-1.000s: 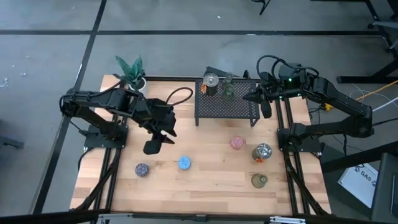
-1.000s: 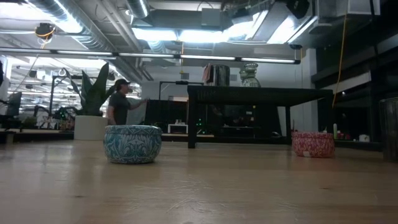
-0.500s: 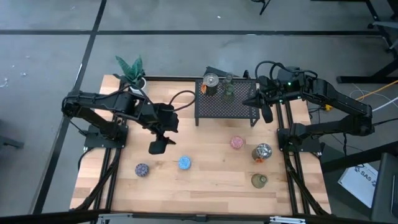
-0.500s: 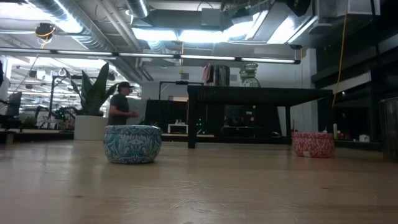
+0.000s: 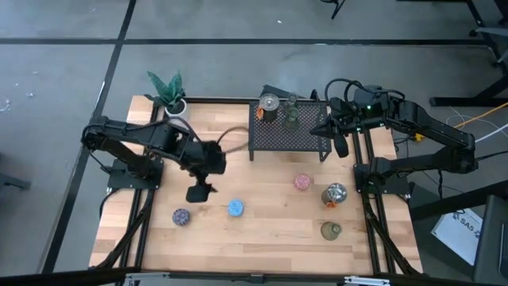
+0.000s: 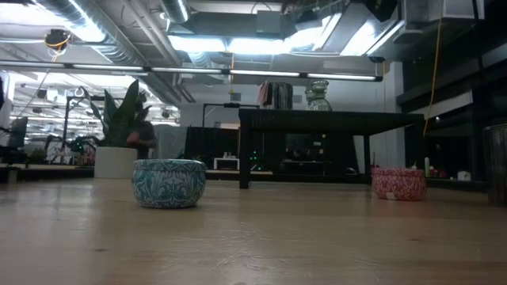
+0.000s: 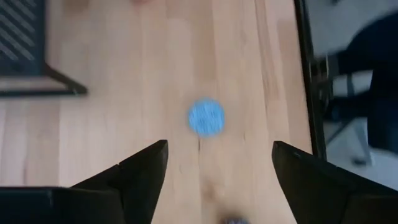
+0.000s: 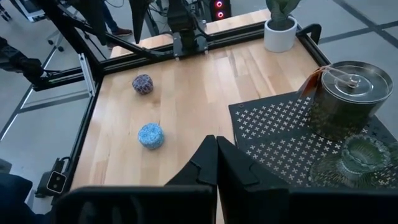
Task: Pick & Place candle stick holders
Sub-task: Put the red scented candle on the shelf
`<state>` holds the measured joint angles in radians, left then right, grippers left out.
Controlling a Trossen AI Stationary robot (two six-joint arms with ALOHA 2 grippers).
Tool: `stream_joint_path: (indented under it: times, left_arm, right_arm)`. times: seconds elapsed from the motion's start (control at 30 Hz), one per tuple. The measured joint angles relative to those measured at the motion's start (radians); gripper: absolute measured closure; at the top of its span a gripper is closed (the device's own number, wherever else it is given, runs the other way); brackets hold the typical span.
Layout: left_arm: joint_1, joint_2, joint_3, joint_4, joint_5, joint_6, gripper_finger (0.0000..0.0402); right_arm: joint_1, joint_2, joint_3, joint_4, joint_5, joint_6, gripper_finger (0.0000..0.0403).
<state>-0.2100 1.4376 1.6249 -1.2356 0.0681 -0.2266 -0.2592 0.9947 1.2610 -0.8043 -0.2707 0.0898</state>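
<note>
- While the blue holder [image 5: 236, 208] sits untouched on the bench [image 5: 270, 230] toward its front edge, the left tool [image 5: 198, 193] hangs just beside it, fingers apart, holding nothing.
- Right tool [image 5: 340, 143], fingers together, waits by the black rack [image 5: 290, 137] at the back edge.

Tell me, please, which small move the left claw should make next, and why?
Probably lower the left claw onto the blue holder. In the left wrist view its fingers stand apart with the holder ahead between them, and the high view shows the claw hanging just short of it. The right claw waits shut by the black rack.
</note>
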Motion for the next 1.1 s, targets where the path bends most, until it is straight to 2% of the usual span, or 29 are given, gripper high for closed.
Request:
stream_joint_path:
  times: [0.17,0.33,0.7,0.97,1.1]
  left_arm:
    - [-0.064,0.011,0.0,-0.098,-0.033,-0.02,0.0102]
    - [-0.114,0.01,-0.012,-0.09,-0.089,-0.027,0.01]
    - [-0.253,0.006,-0.313,-0.007,-0.074,-0.048,0.01]
    - [-0.38,0.006,-0.494,0.122,-0.064,-0.188,0.0091]
    - [-0.448,0.006,-0.551,0.134,-0.067,-0.248,0.008]
  right_arm:
    - [0.0,0.0,0.0,0.0,0.0,0.0,0.0402]
    - [0.0,0.0,0.0,0.0,0.0,0.0,0.0402]
    - [0.0,0.0,0.0,0.0,0.0,0.0,0.0402]
    - [0.0,0.0,0.0,0.001,0.0,0.0,0.0402]
    - [0.0,0.001,0.0,0.001,-0.001,0.0,0.0402]
